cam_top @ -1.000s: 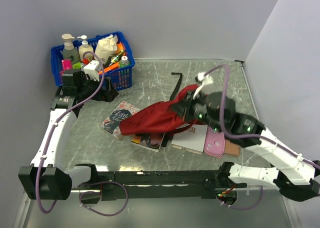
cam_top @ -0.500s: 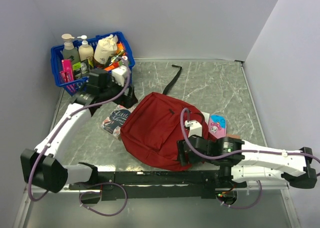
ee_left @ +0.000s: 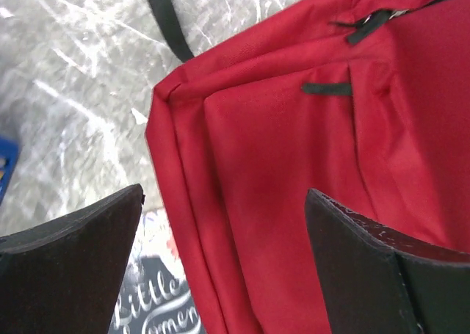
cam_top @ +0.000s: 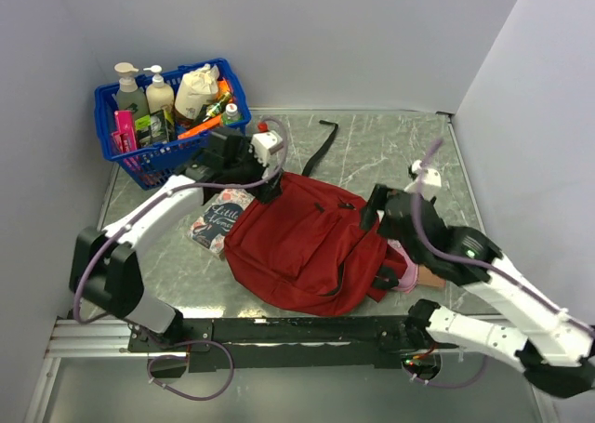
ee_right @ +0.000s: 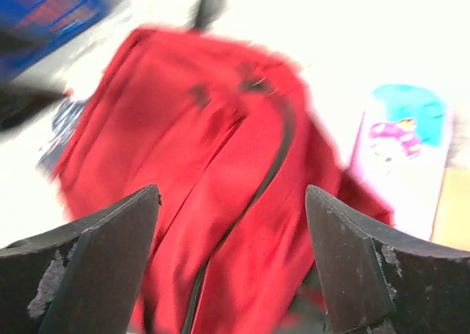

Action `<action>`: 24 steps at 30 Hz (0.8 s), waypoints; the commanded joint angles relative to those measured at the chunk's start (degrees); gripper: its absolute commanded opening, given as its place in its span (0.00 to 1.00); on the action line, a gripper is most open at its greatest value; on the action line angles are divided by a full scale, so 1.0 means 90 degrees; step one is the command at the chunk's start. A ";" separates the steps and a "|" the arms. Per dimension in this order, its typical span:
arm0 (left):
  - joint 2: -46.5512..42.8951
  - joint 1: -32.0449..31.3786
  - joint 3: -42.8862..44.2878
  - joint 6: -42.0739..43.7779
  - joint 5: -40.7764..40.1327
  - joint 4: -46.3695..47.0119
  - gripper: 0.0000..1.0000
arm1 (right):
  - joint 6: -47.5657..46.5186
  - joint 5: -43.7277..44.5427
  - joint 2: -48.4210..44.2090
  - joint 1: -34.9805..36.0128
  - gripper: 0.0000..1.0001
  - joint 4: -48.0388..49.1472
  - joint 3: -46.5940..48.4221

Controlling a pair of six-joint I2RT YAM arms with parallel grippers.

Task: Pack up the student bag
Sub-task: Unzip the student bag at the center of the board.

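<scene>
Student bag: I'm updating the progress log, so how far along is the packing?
Done: little to show; the student bag lies flat on the table, with no opening visible. In hand: nothing; the left gripper and right gripper hover open over it. Left: the lettered book and the pink pencil case lie outside it at opposite edges, so packing looks barely begun.

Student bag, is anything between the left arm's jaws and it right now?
Nothing visible does. The left gripper hangs over a corner of the student bag, jaws open, with red fabric and an edge of the lettered book below. The book lies at the bag's edge, off to the side.
</scene>
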 commanded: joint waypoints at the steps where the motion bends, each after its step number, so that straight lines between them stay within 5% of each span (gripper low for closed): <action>1: 0.0543 -0.0027 0.0166 0.0339 -0.0485 0.0464 0.96 | -0.1307 -0.1079 0.0794 -0.1473 0.91 0.1455 -0.0313; 8: 0.0915 0.0110 -0.0155 0.0222 -0.0973 0.0931 0.96 | -0.1719 -0.1491 0.1860 -0.1817 0.92 0.1712 0.0098; 24: 0.1980 0.0345 -0.0048 -0.0129 0.0110 0.0658 0.92 | -0.1289 -0.1931 0.0679 -0.1808 0.76 0.2034 -0.1914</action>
